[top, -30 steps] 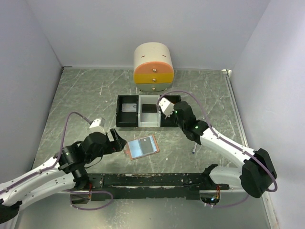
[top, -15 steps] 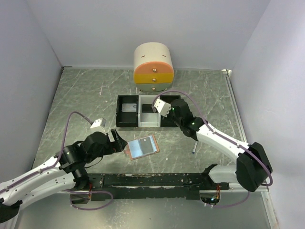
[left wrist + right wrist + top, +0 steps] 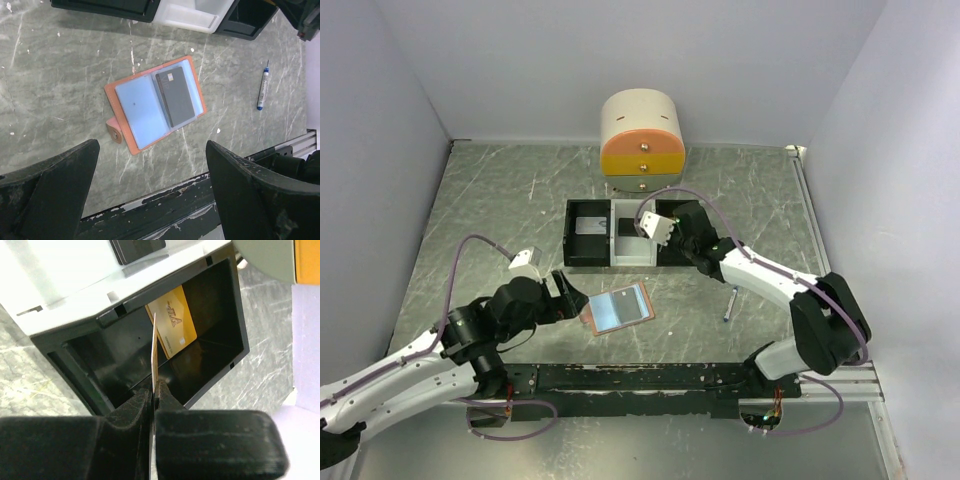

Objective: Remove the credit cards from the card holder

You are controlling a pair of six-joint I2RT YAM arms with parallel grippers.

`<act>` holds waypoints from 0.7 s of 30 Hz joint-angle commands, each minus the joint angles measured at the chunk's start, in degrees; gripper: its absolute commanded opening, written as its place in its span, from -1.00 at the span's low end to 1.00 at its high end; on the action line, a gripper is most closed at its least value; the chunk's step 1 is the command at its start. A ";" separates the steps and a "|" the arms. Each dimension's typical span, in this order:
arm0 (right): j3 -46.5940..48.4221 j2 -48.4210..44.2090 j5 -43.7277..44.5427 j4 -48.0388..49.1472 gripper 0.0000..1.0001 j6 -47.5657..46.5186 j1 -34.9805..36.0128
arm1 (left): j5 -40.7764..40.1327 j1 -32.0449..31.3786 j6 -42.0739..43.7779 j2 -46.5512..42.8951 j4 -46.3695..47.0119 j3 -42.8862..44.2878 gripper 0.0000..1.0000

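Note:
The tan card holder [image 3: 617,308] lies open on the table, blue lining up, with a dark grey card [image 3: 174,96] in its right half [image 3: 132,107]. My left gripper [image 3: 570,296] is open and empty, just near-left of it [image 3: 152,146]. My right gripper [image 3: 672,226] is over the tray's right black compartment [image 3: 220,300]. It is shut on a thin orange-gold card [image 3: 154,347], seen edge-on, standing upright in that compartment. A gold card face [image 3: 171,327] shows beside it on the floor; I cannot tell if it is a reflection. A black card [image 3: 633,227] lies in the white middle compartment.
The black-and-white compartment tray [image 3: 610,262] stands mid-table, a grey card-like item [image 3: 588,225] in its left part. A cream and orange drawer box [image 3: 642,142] is behind it. A blue-white pen [image 3: 729,303] lies right of the holder. A black rail [image 3: 640,378] runs along the near edge.
My right gripper has come down with the card, ending over the tray's right compartment. The left arm and the card holder have not moved.

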 commanded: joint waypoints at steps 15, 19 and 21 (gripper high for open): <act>6.49 11.11 -4.72 7.60 -1.00 -9.65 -4.54 | 0.33 -0.23 0.55 -1.14 0.48 0.08 1.00; 8.77 14.00 -5.26 8.84 -1.00 -10.95 -4.72 | 0.55 -0.22 0.80 -0.32 0.57 0.46 1.00; 10.12 15.75 -4.57 7.95 -1.00 -11.99 -4.76 | 0.80 -0.22 0.89 0.04 0.83 0.61 0.99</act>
